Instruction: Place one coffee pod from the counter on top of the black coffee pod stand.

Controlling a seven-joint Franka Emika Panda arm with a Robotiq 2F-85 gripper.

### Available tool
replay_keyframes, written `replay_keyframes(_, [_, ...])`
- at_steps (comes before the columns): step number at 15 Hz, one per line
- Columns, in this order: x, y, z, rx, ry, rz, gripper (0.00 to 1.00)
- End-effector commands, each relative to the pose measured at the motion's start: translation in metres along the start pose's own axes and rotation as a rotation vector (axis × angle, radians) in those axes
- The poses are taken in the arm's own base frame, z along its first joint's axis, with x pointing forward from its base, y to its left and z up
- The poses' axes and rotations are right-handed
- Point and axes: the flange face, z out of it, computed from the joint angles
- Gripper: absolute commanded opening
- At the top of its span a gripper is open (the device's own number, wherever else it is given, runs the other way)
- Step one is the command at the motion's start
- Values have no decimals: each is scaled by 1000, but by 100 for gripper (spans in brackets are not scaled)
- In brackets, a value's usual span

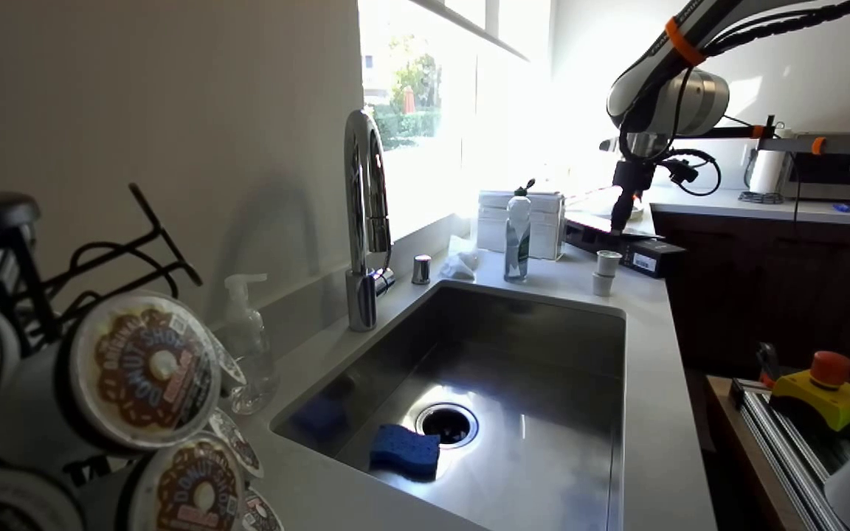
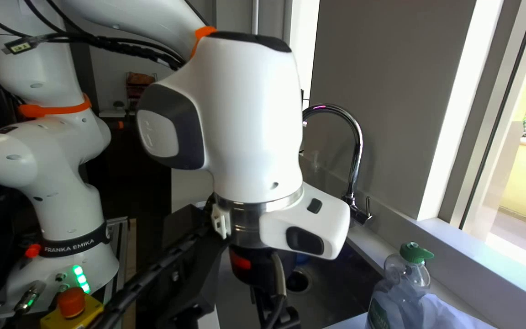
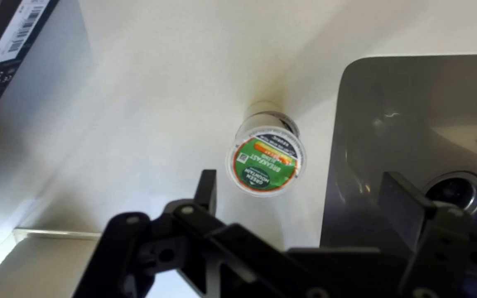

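Apparently picking is in hand: jaws spread, holding nothing; on the bench [image 3: 151,95] beside the sink [image 3: 375,124], the upper pod [image 3: 265,160], atop a lower pod [image 1: 602,285], needs centring between them next.

In an exterior view, looks slightly downward from close beside a black bent-wire coffee pod stand [image 1: 161,231], along the pale grey smooth desk [image 1: 657,398] and over the stainless steel sink [image 1: 543,461], toward the white-and-black robot arm [image 1: 687,103] beyond. In an exterior view, faces roughly the opposite way along the desk, from very near the arm and a green-capped clear plastic bottle [image 2: 397,290]. Shows in both exterior views arm, sink, bottle and the curved chrome tap [image 1: 356,221]. In the wrist view, looks steeply down at the desk, past the black two-fingered tool [image 3: 302,190], close over a green-lidded stack of white coffee pods [image 3: 265,163]. Shares the sink with both exterior views, the stack [image 1: 608,264] with an exterior view.
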Motion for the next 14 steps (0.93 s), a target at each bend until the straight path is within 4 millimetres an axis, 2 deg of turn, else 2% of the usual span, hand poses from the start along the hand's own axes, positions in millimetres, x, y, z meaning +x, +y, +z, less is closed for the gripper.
replay_keyframes(1, [2, 4, 15, 21, 15, -48, 100])
replay_keyframes(8, [5, 10, 29, 12, -3, -86, 100])
replay_keyframes(11, [6, 13, 31, 9, -8, -88, 97])
replay_keyframes(13, [7, 14, 32, 9, -10, -88, 89])
replay_keyframes(14, [8, 15, 33, 8, -10, -88, 81])
